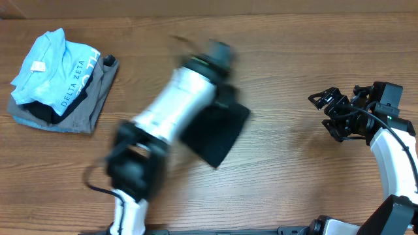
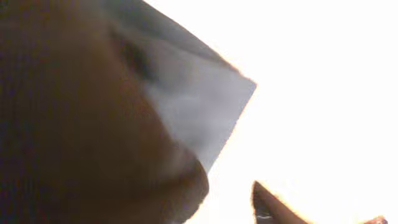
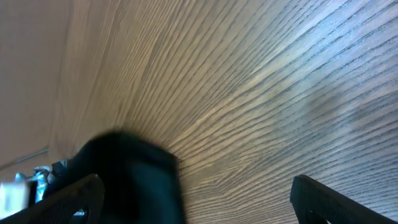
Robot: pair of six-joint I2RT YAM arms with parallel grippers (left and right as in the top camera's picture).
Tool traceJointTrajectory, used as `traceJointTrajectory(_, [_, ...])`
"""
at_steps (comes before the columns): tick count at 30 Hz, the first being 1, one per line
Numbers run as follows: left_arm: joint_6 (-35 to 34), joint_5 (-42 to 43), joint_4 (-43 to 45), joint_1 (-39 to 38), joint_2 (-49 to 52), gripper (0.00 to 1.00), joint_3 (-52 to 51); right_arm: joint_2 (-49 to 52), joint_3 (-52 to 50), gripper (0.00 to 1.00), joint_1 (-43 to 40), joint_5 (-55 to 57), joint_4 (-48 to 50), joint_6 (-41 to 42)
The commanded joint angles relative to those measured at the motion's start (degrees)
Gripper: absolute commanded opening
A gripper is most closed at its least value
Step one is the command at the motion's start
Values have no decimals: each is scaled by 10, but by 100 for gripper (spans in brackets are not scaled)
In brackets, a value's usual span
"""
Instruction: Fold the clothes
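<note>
The clothes, a black T-shirt [image 1: 219, 134], lie folded into a small flat package at the middle of the table. My left arm sweeps over the shirt's upper left part as a motion blur, and my left gripper [image 1: 220, 52] is above the shirt. The left wrist view is washed out by glare. It shows a grey-black fold of cloth [image 2: 193, 99], one dark fingertip [image 2: 267, 206] and a bright gap beside it, so the jaws stand apart with nothing between them. My right gripper [image 1: 326, 108] hovers open and holds nothing at the right, well away from the shirt.
A light blue shirt lettered "DELTA ZETA" [image 1: 52, 65] lies on a grey folded garment [image 1: 88, 108] at the far left corner. In the right wrist view there is wood-grain table [image 3: 261, 93] and a dark blurred shape [image 3: 134, 180] by the left finger.
</note>
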Motion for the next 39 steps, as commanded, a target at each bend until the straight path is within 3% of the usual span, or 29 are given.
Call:
traceJointTrajectory(1, [-125,-59,-26,-128,27,100,4,-8,7,100,2,-2,0,-4])
traceJointTrajectory(4, [-156,-137,-100,-146,28,100,4,-8,7,100,2,-5,-11,-4])
traceJointTrajectory(9, [-163,-173,-162,-108,-10,100,21,-8,7,100,2,-3,-13,-4])
traceJointTrajectory(16, [-108,-206,-169,-39,-115,100,26,-8,7,100,2,-3,-21,-5])
traceJointTrajectory(20, [-30,-166,-135,-29,-120,100,26,-8,7,100,2,19,-45,-23])
traceJointTrajectory(24, [86,-61,-81,-33,-111,100,25,-8,7,100,2,80,-67,-23])
traceJointTrajectory(27, [151,-3,-39,-36,-99,87,25,-8,7,100,2,84,-83,-18])
traceJointTrajectory(30, [187,0,-11,-39,-75,76,25,-8,7,100,1,105,-98,-2])
traceJointTrajectory(34, [215,-3,2,-36,-29,46,25,-8,7,95,1,117,-113,-1])
traceJointTrajectory(36, [216,-3,7,-31,-7,37,25,-8,7,92,1,118,-121,1])
traceJointTrajectory(38, [219,16,23,-27,12,17,25,-8,7,86,1,118,-123,1])
traceJointTrajectory(39, [221,28,31,-26,16,10,25,-8,7,78,1,118,-122,1])
